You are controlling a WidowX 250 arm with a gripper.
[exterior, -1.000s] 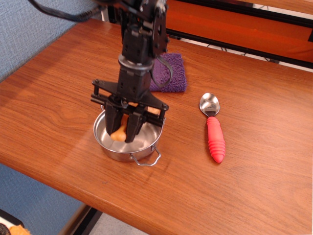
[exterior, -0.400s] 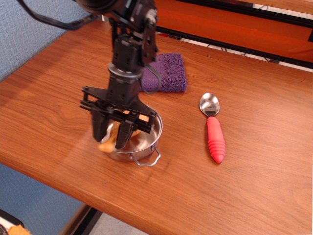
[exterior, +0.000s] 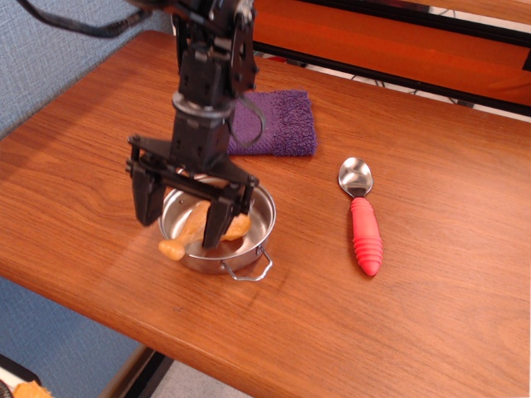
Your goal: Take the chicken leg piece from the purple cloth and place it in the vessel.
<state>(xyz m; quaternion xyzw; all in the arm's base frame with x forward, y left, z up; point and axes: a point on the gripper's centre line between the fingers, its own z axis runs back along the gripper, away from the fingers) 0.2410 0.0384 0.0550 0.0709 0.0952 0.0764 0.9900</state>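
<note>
The chicken leg piece [exterior: 236, 226] lies in the vessel [exterior: 249, 259], plump end inside and its knobbed bone end sticking out over the front-left rim. My gripper [exterior: 182, 214] hangs over the vessel's left side, open, with nothing between its fingers. One finger [exterior: 149, 199] is outside the rim on the left. The other finger [exterior: 216, 225] stands in front of the drumstick's middle. The purple cloth [exterior: 282, 124] lies behind the vessel with nothing on it, partly hidden by my arm.
A steel spoon with a red ribbed handle [exterior: 365, 236] lies to the right of the vessel. The table's front edge runs close below the vessel. An orange panel [exterior: 398, 50] stands along the back.
My gripper has moved left, and its fingers have spread. It has let go of the chicken leg piece, which now lies across the vessel's left rim.
</note>
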